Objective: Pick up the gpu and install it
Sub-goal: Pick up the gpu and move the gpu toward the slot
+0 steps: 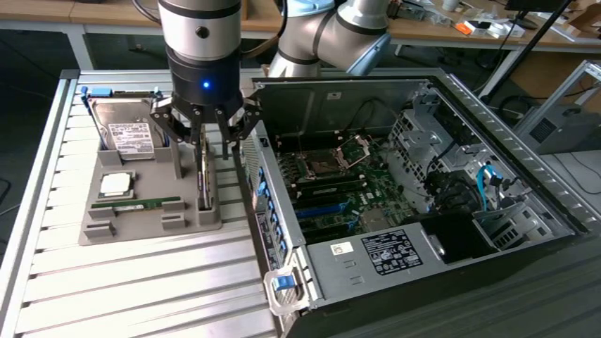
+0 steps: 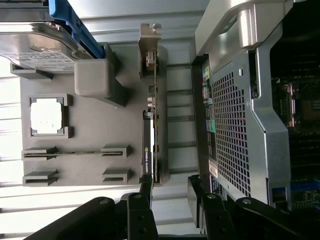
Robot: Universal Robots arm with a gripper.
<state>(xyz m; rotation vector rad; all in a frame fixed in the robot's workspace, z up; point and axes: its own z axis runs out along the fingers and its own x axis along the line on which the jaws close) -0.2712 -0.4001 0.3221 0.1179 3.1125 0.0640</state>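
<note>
Exterior view puts your gripper [image 1: 208,146] directly over the gpu [image 1: 205,186], which stands on edge in a slot of the gray tray [image 1: 141,231], on the side nearest the open computer case [image 1: 376,260]. The jaws are spread wide, one finger on each side of the card, and nothing is gripped. By that reading, both the pickup and the installation are left to do. The hard drive [image 1: 127,130], processor [image 1: 115,184] and memory stick [image 1: 139,203] sit in their own tray pockets, apart from the fingers. Your tight spot is the case's rear wall [image 2: 227,130], just beside the card, which leaves little room for the finger on that side. The motherboard [image 1: 338,186] lies exposed inside the case.
</note>
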